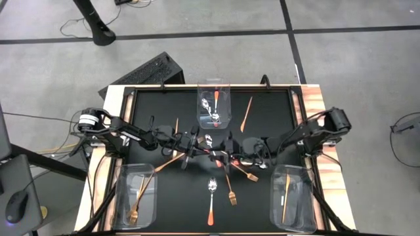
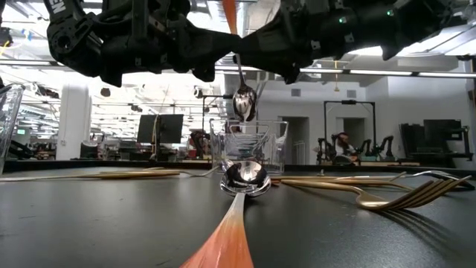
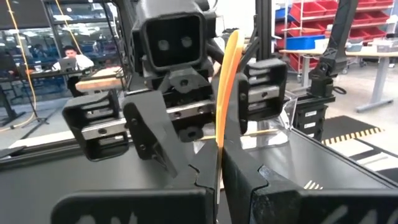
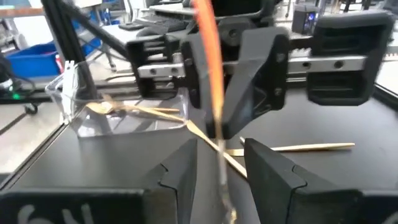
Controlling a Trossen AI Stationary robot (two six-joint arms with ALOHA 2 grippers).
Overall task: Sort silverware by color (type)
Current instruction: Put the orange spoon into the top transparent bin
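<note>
Both grippers [image 1: 209, 149] around 1 spoon [image 2: 244, 100]

In the overhead view we cannot make out the two grippers where they meet at mid-table — the dark arms overlap there. The orange-handled spoon with a silver bowl [image 2: 243, 103] hanging between them loses its handle top at the low view's upper edge. The second orange-handled spoon lying on the black table [image 2: 239, 195] runs off the bottom edge. The clear plastic bin [image 2: 248, 143] behind is half hidden — its contents are unreadable.
</note>
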